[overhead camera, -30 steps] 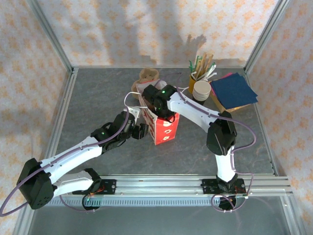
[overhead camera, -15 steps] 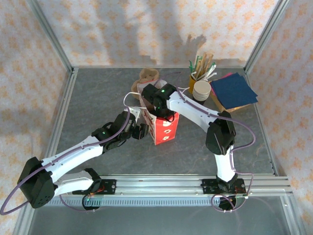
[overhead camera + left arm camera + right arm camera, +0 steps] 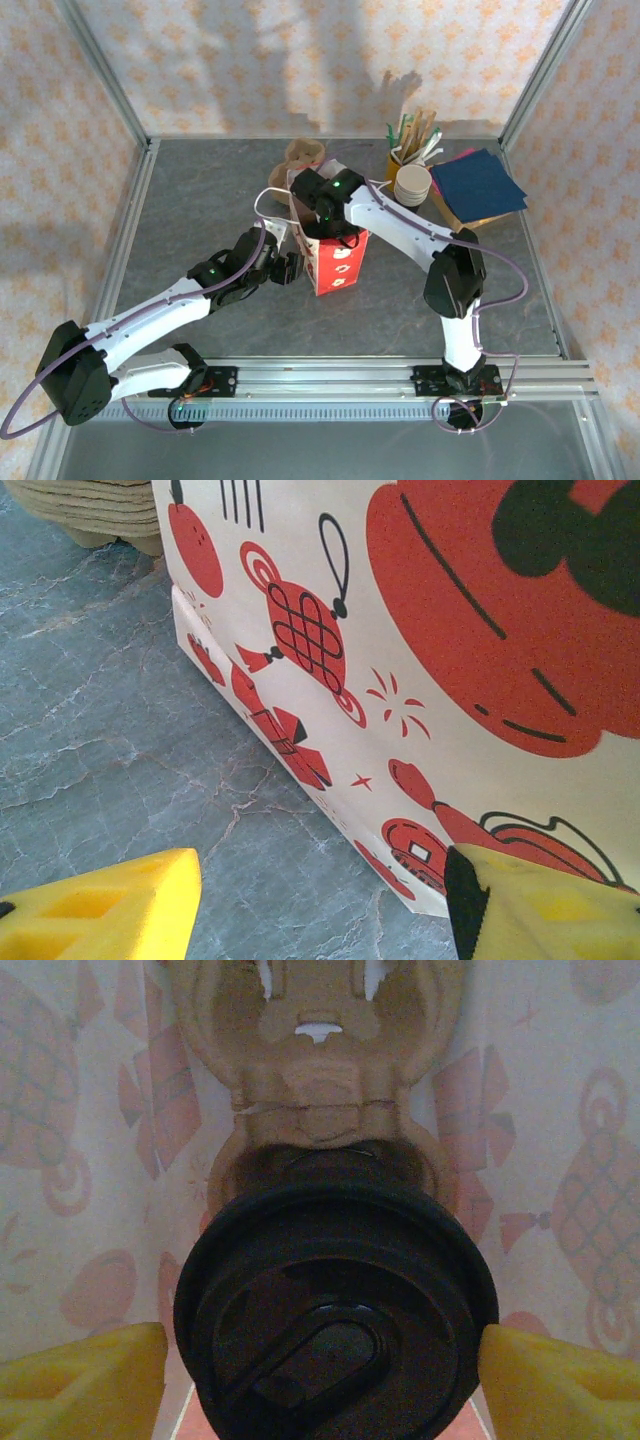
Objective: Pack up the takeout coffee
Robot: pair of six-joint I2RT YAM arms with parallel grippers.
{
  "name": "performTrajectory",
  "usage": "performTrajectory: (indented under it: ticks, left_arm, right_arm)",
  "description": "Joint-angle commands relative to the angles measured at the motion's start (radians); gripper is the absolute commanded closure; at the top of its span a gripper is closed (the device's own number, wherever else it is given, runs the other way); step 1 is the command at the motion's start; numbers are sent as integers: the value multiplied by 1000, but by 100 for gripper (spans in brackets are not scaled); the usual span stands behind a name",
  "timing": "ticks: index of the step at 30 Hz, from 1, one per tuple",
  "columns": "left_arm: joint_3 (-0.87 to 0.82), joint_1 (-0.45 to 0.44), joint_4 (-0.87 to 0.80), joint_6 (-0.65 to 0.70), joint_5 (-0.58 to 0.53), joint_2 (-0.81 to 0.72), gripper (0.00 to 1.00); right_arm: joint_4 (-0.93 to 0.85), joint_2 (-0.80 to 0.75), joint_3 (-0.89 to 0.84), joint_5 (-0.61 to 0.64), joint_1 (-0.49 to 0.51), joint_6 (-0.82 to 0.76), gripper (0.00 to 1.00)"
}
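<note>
"Coffee cup (image 3: 335, 1260) is down inside the paper bag (image 3: 338, 262) in the middle of the table, with its black lid (image 3: 330, 1350) up. There's a brown pulp tray (image 3: 320, 1080) on its far side."

"Is the bag standing free?"

"Looks so. The left gripper (image 3: 320, 885) is held well above the table at the bag's near left corner with its jaws wide. One finger is at the paper, but it's pinching nothing that I can see."

"And the right gripper (image 3: 322, 1365)?"

"Down in the bag's mouth, jaws spread either side of the lid. There's a sliver of gap on one side, so I'd say it isn't clamping."

"What worries you?"

"The way out. A finger hooking under the lid's rim could pop the lid, or hoist the cup and spill it. And if the arm rubs the wall, that light bag could tip, since nothing grips it."
</note>
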Motion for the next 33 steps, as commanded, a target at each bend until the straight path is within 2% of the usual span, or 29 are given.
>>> performTrajectory:
  ticks: [1,19,33]
  left_arm:
    - [25,-2,-9,17,-33,-19,32]
    - [50,-3,-31,10,-35,-45,32]
    - [67,-3,-46,14,-42,-33,32]
  right_arm:
    - [-34,-40,41,31,11,0,20]
    - [-48,-44,79,40,29,2,20]
    - [-61,-20,83,80,44,21,34]
